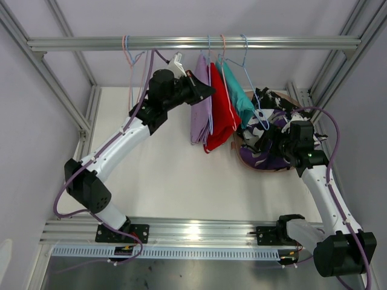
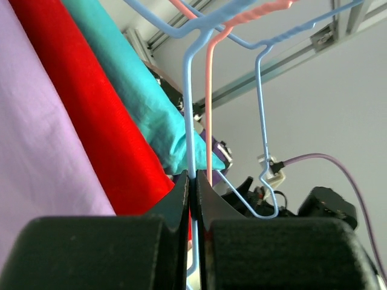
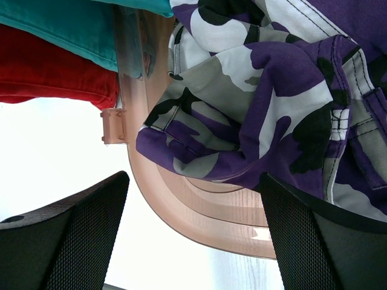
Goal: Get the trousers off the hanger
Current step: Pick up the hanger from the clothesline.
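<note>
From above, three pairs of trousers hang from the rail (image 1: 193, 43): the lilac trousers (image 1: 200, 115), the red trousers (image 1: 219, 121) and the teal trousers (image 1: 241, 99). They hang side by side and touch, all soft, plain and folded over. The left gripper (image 1: 208, 91) is under the rail, right up against the lilac trousers. Lower down, below the right part of the rail, the purple-and-white trousers (image 1: 266, 154) and the black speckled trousers (image 1: 273, 99) lie in a crumpled heap. From the left wrist, the left gripper is pinched tight on the thin wire of a blue hanger (image 2: 189, 109). A pink hanger (image 2: 208, 103) is just beside that wire, and lilac, red and teal cloth hang close by. From the right wrist, the right gripper (image 3: 193, 176) is wide apart and holds nothing. In front of it the purple-and-white trousers, which also have black and grey patches, spill over the rim of a pinkish tub (image 3: 181, 211). Red and teal cloth hang just beside the tub.
</note>
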